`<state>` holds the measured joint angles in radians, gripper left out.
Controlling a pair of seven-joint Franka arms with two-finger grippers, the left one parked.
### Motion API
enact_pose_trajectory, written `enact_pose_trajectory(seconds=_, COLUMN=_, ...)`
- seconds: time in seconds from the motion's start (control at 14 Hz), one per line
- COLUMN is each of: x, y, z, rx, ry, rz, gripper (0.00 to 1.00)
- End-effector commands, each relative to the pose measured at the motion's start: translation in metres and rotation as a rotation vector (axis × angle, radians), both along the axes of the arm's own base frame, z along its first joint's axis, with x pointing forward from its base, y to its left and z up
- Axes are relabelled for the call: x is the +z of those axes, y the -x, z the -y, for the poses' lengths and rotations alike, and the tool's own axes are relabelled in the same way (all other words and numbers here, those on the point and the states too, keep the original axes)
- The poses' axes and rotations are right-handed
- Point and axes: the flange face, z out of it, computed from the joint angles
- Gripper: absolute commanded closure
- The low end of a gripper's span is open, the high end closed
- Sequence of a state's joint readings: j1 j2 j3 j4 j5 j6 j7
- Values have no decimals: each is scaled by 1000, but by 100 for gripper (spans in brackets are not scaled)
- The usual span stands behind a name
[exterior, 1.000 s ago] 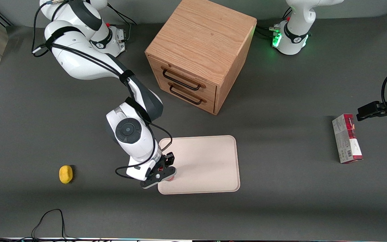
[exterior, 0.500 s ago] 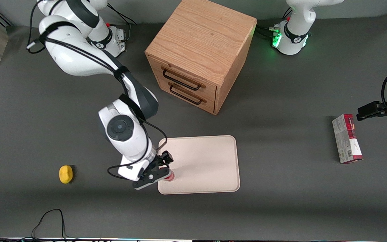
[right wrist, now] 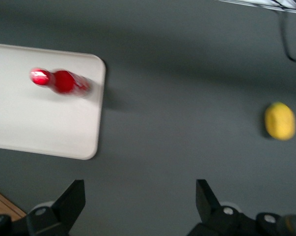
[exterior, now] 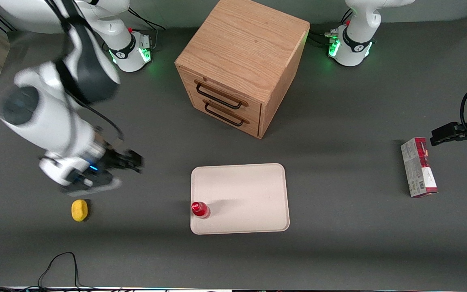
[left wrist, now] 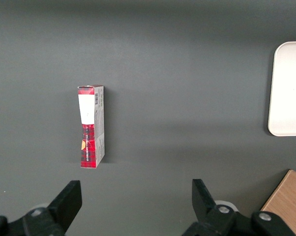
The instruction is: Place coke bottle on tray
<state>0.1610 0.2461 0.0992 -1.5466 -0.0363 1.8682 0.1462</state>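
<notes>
The small red coke bottle (exterior: 199, 209) stands upright on the off-white tray (exterior: 249, 194), in the tray's corner nearest the front camera on the working arm's side. It also shows in the right wrist view (right wrist: 62, 81) on the tray (right wrist: 35, 128). My right gripper (exterior: 126, 164) is open and empty, raised above the bare table well away from the tray, toward the working arm's end. In the right wrist view the gripper (right wrist: 138, 196) has nothing between its spread fingers.
A yellow lemon-like lump (exterior: 79, 210) lies on the table near the gripper, closer to the front camera. A wooden drawer cabinet (exterior: 241, 65) stands farther from the camera than the tray. A red-and-white carton (exterior: 418, 167) lies toward the parked arm's end.
The gripper has let go of the bottle, which now stands alone on the tray. The arm has risen and swung away toward the working arm's end of the table.
</notes>
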Motion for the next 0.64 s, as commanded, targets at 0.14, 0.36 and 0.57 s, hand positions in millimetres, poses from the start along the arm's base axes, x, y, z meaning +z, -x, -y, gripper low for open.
enact_pose_trajectory(seconds=0.14, x=49, y=96, z=83, rx=-68, ry=3, rz=-53, gripper=0)
enact_pose_trajectory(seconds=0.36, x=64, y=102, z=106, rx=-97, ry=-3, rz=-53, gripper=0)
enact_pose_trajectory(seconds=0.57, x=68, y=92, z=108, rx=-113, ry=-40, rz=-53, gripper=0)
